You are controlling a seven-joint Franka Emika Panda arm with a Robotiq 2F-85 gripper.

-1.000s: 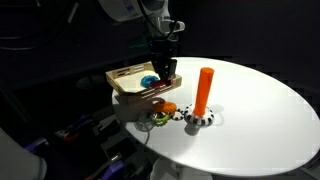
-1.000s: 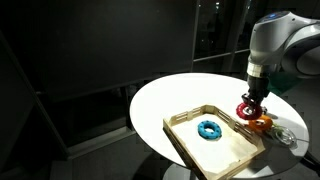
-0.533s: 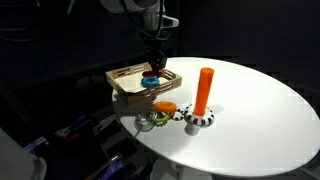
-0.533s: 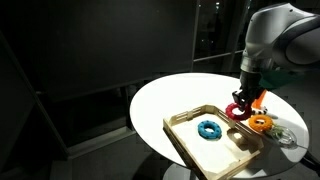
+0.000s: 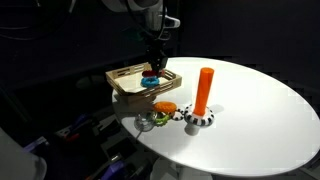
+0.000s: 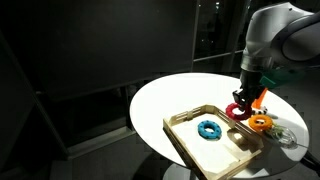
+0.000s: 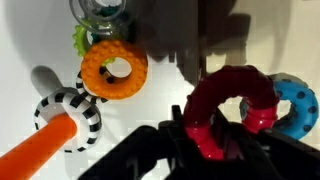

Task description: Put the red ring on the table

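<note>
1. Over the side rim of the wooden tray nearest the orange ring, the claw is clamped on the red ring, fingers pinching one side of the doughnut from above.
2. Wrist view shows the red ring hanging from the dark fingers, hole open to the camera. An edge grip like this probably lets the ring drop flat on release.
3. The ring looks raised off the tray floor, likely so it clears the rim on the way out. Exact height cannot be told.
4. Tray contents: only the blue ring shows inside, lying flat near the middle. In the wrist view the blue ring sits at 3 o'clock of the red ring, close by, partly hidden behind it.
5. Outside the tray, on the white table: the orange ring at 10 o'clock of the red ring, flat, with a striped ring just beside it and the orange peg standing upright.
6. Judgement: the task is mid-way. The ring is grasped but not yet on the table, and bare table must be found clear of the orange ring.
</note>
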